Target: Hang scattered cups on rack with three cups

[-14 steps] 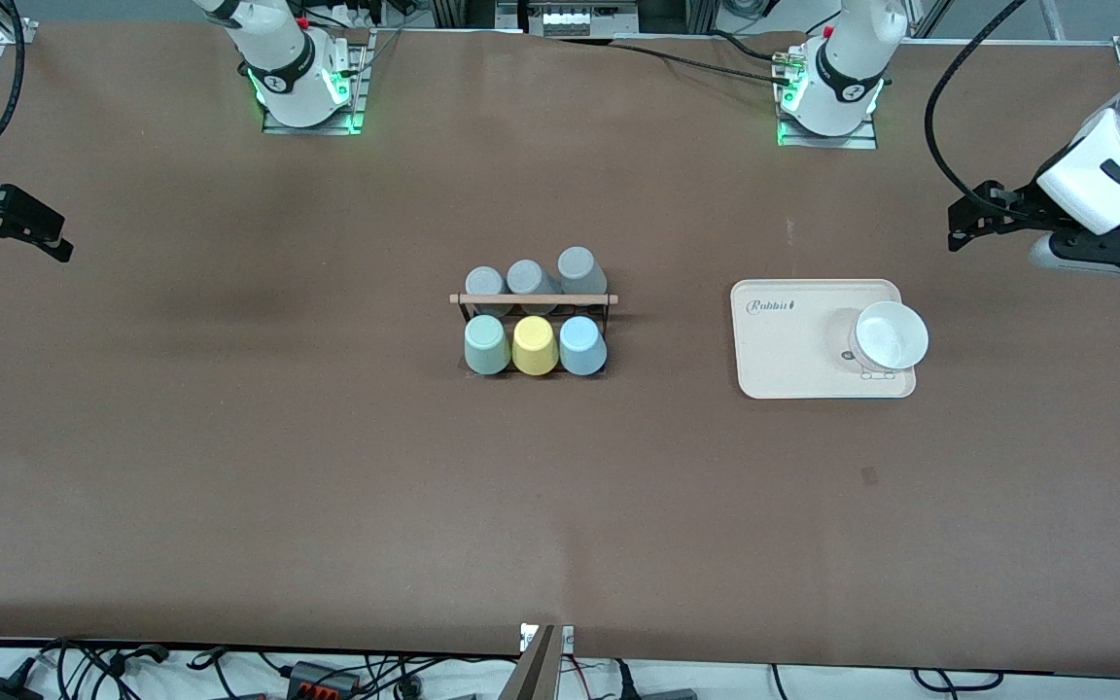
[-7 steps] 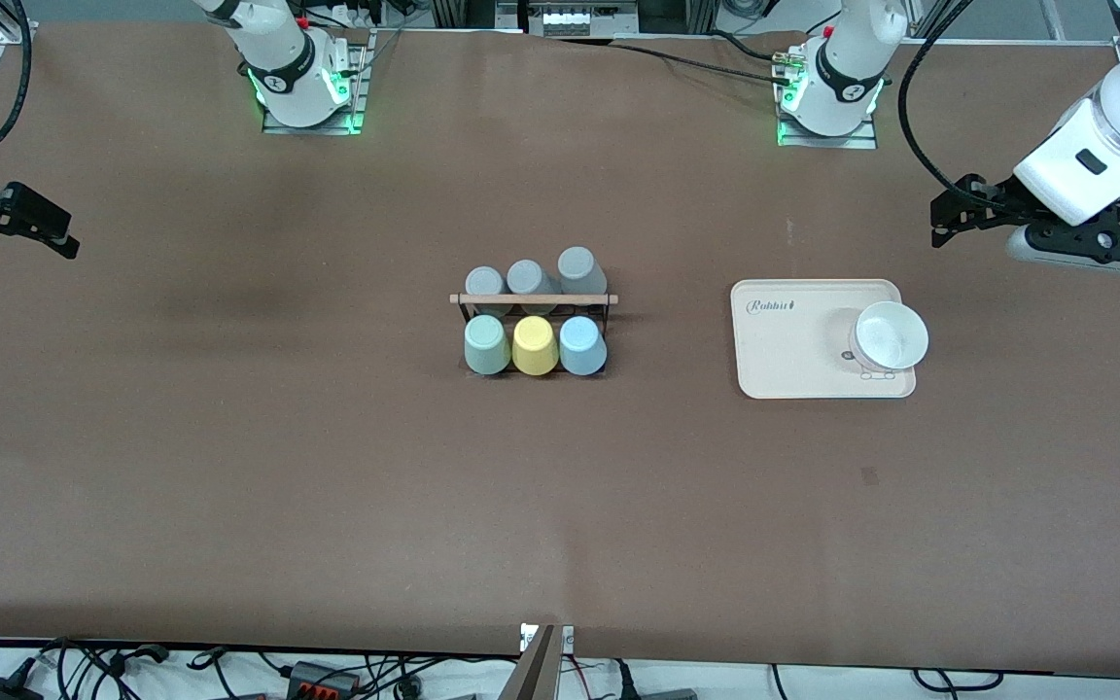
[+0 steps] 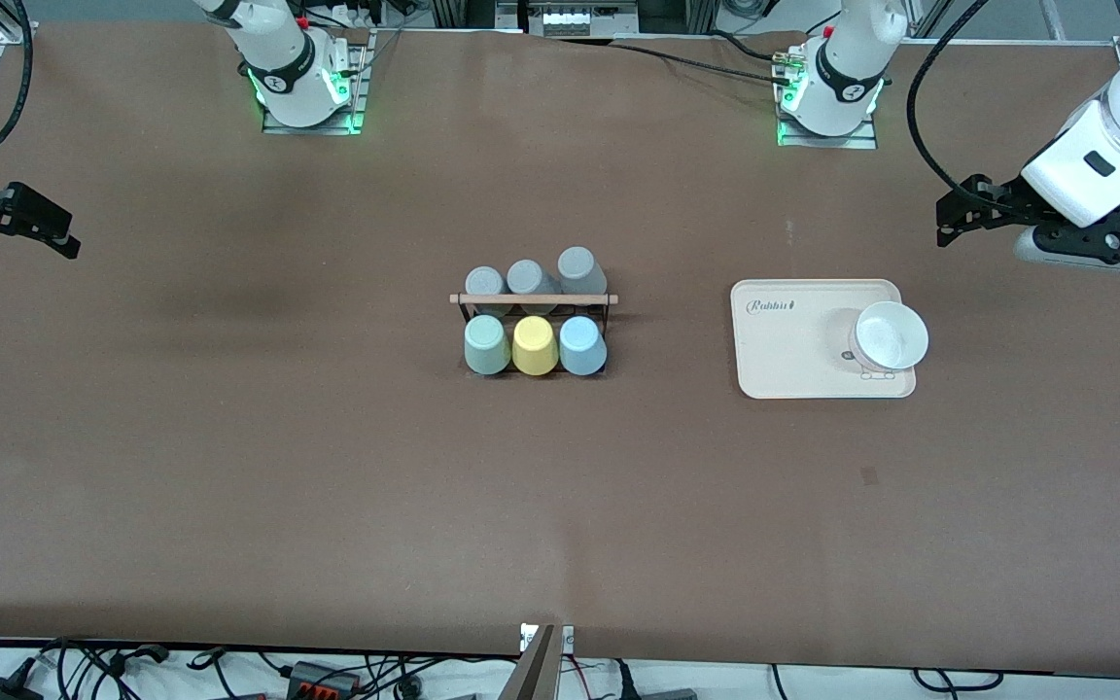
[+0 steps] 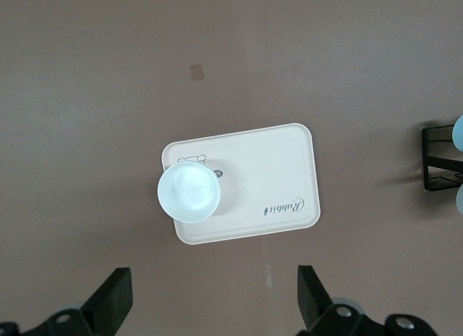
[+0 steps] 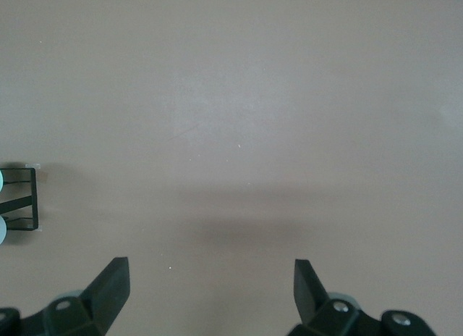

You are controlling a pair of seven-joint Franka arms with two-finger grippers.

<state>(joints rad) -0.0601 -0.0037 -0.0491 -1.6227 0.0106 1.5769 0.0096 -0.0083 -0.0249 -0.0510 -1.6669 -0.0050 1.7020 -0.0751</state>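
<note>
The black wire rack [image 3: 533, 299] with its wooden rod stands mid-table. Three grey cups [image 3: 526, 277] sit bottom-up on the row farther from the front camera. On the nearer row are the mint green cup [image 3: 486, 345], a yellow cup [image 3: 534, 345] and the light blue cup [image 3: 581, 345], also bottom-up. My left gripper [image 3: 949, 212] [image 4: 215, 300] hovers open and empty over bare table at the left arm's end. My right gripper [image 3: 69, 236] [image 5: 211, 285] hangs open and empty over bare table at the right arm's end. Each wrist view catches only an end of the rack [image 4: 438, 158] [image 5: 22, 198].
A cream tray [image 3: 793, 350] [image 4: 289, 162] lies between the rack and the left arm's end of the table, with a white bowl [image 3: 889, 335] [image 4: 189, 193] on it. Brown table surface spreads all round the rack.
The left arm has swung a little, carrying its open gripper slightly toward the table's middle. The right gripper has shifted only a touch. The cups and rack have not moved.
</note>
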